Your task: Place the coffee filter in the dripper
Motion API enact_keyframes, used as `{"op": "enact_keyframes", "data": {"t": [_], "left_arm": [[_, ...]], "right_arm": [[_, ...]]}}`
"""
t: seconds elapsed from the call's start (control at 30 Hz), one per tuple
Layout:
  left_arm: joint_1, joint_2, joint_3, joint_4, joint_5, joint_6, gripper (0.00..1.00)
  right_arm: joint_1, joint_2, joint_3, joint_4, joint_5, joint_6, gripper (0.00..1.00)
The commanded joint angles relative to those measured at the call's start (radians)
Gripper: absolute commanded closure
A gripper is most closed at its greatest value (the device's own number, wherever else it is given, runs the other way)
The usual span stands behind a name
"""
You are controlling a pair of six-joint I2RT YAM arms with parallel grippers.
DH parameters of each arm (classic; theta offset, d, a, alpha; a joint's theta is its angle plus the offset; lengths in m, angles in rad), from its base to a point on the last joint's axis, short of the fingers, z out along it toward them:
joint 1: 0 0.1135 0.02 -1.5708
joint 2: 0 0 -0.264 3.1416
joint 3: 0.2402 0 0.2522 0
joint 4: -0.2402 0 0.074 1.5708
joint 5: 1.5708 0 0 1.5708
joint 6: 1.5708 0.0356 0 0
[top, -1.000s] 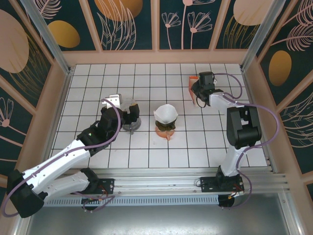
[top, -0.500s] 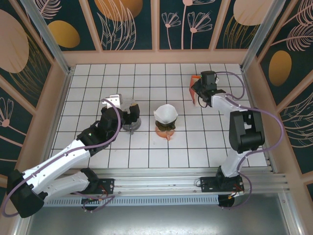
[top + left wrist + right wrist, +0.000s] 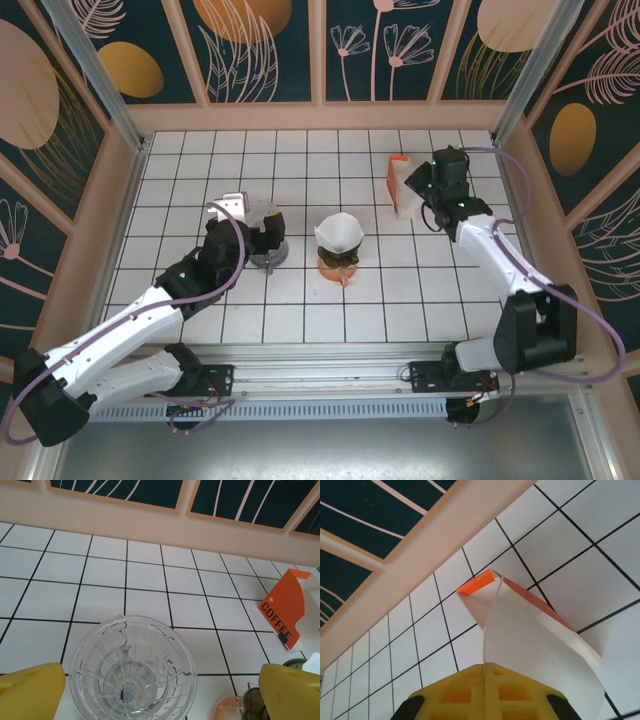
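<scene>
A clear glass dripper [image 3: 131, 672] stands upright on the tiled table, empty, and appears left of centre [image 3: 268, 240] from above. My left gripper [image 3: 160, 675] is open, one yellow finger on each side of the dripper, the right finger well apart from it. My right gripper [image 3: 484, 672] is shut on the edge of a white paper coffee filter [image 3: 535, 650]. The filter's far end still reaches into the orange-and-white filter box [image 3: 479, 583]. Seen from above, the right gripper [image 3: 428, 196] is just right of the box [image 3: 399, 180].
At the table's centre a second dripper holding a white filter [image 3: 338, 232] sits on an orange-brown server [image 3: 338, 266]. That server's rim [image 3: 235, 709] lies just right of the glass dripper. Wooden walls close in the back and sides.
The right gripper has drawn back to the right from the filter box, taking the filter with it, and the arm's elbow has swung outward. The left arm and glass dripper stay put.
</scene>
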Motion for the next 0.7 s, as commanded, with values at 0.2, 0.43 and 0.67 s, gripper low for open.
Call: {"op": "enact_keyframes", "data": {"t": [0.2,0.43,0.67], "left_arm": [[-0.004,-0.035,0.041,-0.041,-0.054,-0.02,0.01],[-0.004,-0.06,0.104,-0.124,-0.066,-0.049,0.01],[-0.004,-0.093,0.127,-0.209,-0.152,-0.067,0.02]], "right_arm": [[0.104,-0.162,0.146,-0.235,-0.023,-0.174,1.0],[0.251,-0.085,0.402,-0.413,-0.14,-0.269,1.0],[0.467,0.095,0.684,-0.558,-0.161,-0.343,1.0]]}}
